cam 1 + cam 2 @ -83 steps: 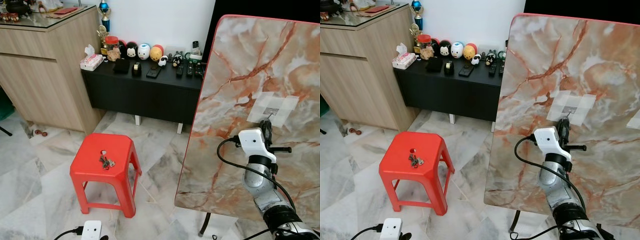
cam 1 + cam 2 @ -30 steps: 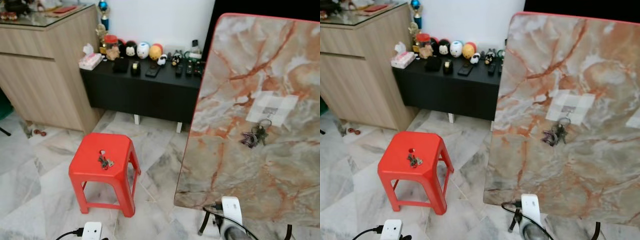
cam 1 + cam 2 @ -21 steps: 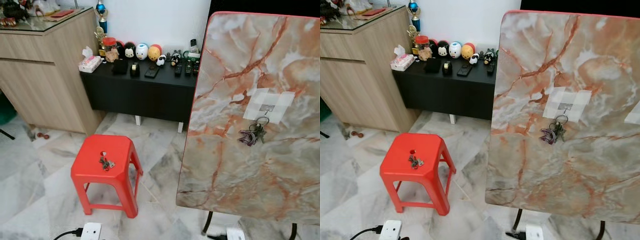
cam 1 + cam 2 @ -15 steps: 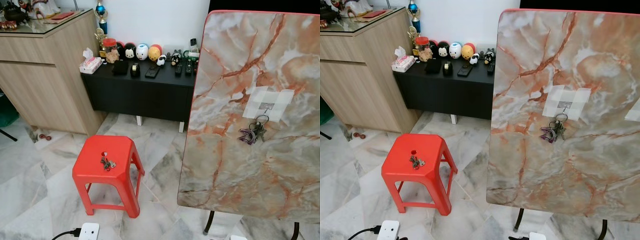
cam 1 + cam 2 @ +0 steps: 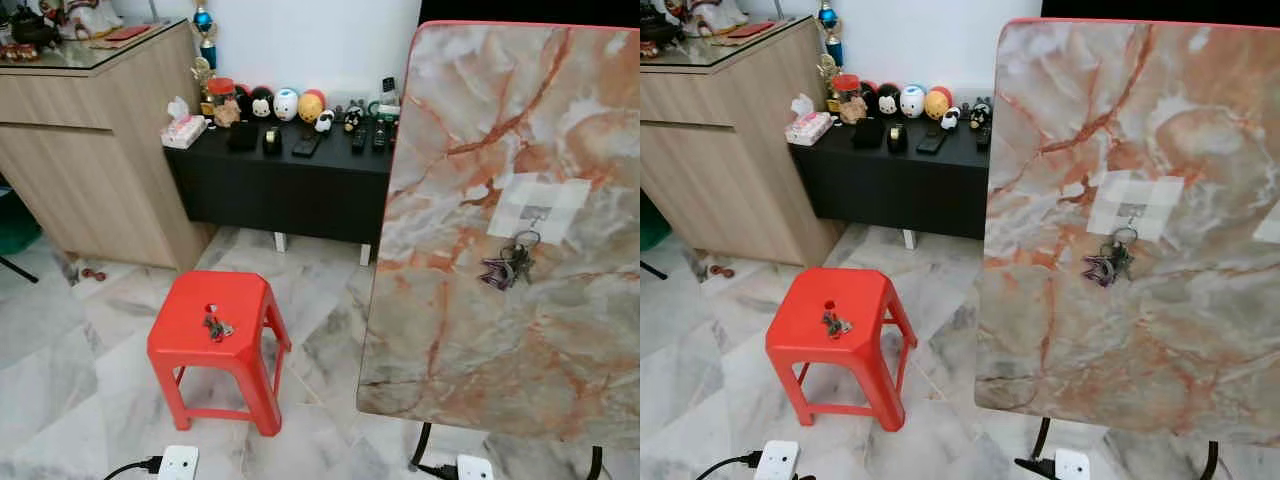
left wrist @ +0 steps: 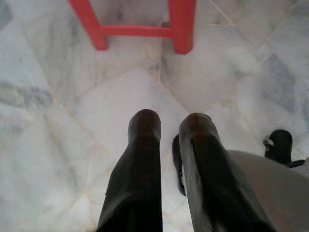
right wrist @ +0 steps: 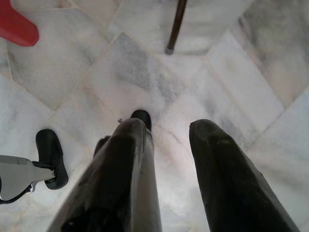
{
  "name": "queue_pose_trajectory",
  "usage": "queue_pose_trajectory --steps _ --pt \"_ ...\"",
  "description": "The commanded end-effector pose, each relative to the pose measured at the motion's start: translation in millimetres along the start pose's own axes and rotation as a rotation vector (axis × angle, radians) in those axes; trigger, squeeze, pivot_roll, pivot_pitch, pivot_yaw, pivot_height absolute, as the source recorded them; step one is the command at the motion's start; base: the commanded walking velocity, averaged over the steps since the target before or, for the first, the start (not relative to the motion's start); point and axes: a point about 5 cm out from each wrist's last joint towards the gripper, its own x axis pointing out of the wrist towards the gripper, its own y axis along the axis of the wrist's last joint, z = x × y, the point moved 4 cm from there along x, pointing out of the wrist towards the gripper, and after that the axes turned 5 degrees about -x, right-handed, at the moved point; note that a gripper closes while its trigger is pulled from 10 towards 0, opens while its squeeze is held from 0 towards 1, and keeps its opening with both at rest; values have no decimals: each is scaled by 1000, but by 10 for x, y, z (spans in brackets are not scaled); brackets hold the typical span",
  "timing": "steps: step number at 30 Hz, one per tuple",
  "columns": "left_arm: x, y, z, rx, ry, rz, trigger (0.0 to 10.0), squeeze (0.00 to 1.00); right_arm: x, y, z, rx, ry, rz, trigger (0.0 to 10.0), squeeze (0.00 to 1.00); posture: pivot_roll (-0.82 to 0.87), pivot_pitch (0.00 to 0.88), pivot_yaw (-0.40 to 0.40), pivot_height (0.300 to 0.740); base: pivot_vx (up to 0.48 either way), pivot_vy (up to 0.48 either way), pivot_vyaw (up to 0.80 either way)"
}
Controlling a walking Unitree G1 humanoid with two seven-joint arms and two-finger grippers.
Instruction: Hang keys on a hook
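Both pincers hang empty; 2 key bunches [image 5: 508, 265] [image 5: 216, 327], 1 hooked.

Overall light: bright, even indoor light across my head views; colours read clearly.
Glare: a soft sheen on the marble floor [image 5: 60, 400] and a pale washed patch on the upright marble panel [image 5: 500, 300].
Shadows: soft and short beneath the red stool [image 5: 215, 335]; deep under the black cabinet [image 5: 290, 190].
Focus: my head views are slightly soft throughout.
Wrist views: well lit; my left end effector [image 6: 169, 126] and right end effector [image 7: 166, 133] loom dark and blurred up close.
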Motion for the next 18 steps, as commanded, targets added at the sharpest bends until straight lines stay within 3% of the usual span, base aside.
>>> queue_pose_trajectory --steps 1,18 --pt "-32 -87 -109 1 24 -34 10000 0 1 4 -10 -10 -3 0 10000 0 165 0 -14 740 0 352 0" --pt "-35 -63 -200 -15 40 -40 10000 0 -10 -90 51 15 -16 -18 10000 0 171 0 -21 740 0 352 0"
